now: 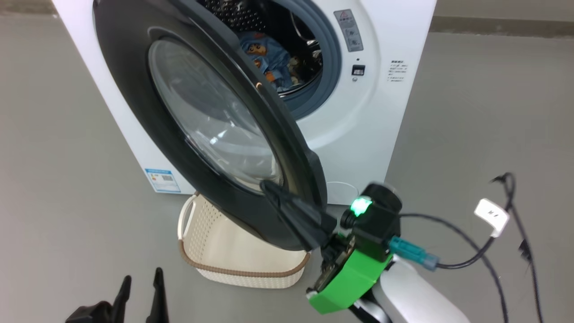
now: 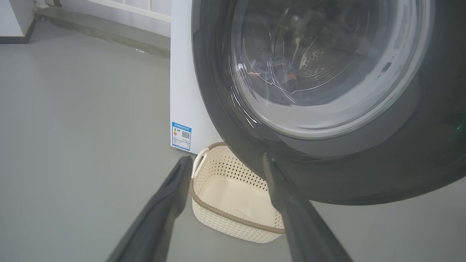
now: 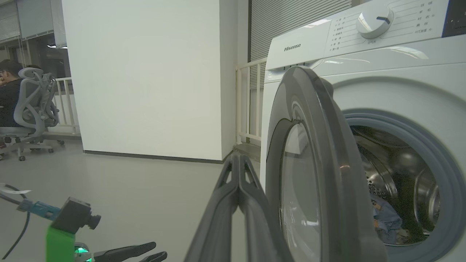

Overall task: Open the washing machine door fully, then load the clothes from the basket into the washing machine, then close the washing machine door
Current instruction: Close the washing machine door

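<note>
Half open: washing machine door [image 1: 210, 125], with the right gripper [image 1: 269, 188] clenched at its rim!
The right gripper's fingers are pinched together on nothing, tips at the lower black rim. The left gripper [image 1: 142, 274] hangs low, fingers spread, released. The clothes [image 1: 269, 58] lie inside the washing machine [image 1: 394, 112]; the basket [image 1: 244, 272] sits on the floor [image 1: 471, 112] under the door.

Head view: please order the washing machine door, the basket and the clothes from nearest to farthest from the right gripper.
1. washing machine door: its lower rim at the right gripper.
2. basket: on the floor under it.
3. clothes: inside the drum.
</note>
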Controlling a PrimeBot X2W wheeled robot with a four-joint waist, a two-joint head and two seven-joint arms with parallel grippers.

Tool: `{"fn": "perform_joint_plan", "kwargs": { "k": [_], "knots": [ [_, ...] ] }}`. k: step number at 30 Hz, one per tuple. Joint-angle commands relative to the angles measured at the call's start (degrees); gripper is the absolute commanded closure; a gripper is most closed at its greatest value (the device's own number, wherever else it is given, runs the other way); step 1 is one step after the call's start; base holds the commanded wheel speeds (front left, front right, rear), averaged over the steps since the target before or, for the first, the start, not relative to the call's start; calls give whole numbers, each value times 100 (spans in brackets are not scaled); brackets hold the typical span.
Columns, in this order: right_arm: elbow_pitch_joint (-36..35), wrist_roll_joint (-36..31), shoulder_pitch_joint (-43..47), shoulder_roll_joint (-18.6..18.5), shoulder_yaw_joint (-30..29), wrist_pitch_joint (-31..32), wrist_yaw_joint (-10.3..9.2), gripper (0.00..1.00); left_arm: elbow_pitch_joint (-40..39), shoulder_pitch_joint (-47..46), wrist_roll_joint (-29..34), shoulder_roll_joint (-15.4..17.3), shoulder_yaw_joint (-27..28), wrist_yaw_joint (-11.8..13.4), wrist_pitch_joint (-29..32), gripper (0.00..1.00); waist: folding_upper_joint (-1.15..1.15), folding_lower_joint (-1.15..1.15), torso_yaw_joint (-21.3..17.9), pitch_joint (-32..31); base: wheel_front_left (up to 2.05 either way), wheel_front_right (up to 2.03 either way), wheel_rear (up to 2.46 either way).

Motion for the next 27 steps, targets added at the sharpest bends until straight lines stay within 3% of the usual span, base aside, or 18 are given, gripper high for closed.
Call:
{"fn": "perform_joint_plan", "kwargs": {
  "k": [1, 13, 27],
  "knots": [
    [76, 79, 55, 141, 133, -26, 9, 100, -174, -259, -42, 68, 80, 43, -42, 0, 0, 0, 90, 103, 0, 0, 0],
    [997, 247, -5, 162, -117, -26, 9, 100, -374, -458, -308, 68, -386, 238, -42, 0, 0, 0, 125, 495, 0, 0, 0],
    [1016, 119, -451, 150, -791, -26, 9, 100, -603, -638, -261, 68, -646, 429, -42, 0, 0, 0, 79, 1188, 0, 0, 0]
  ]
}}
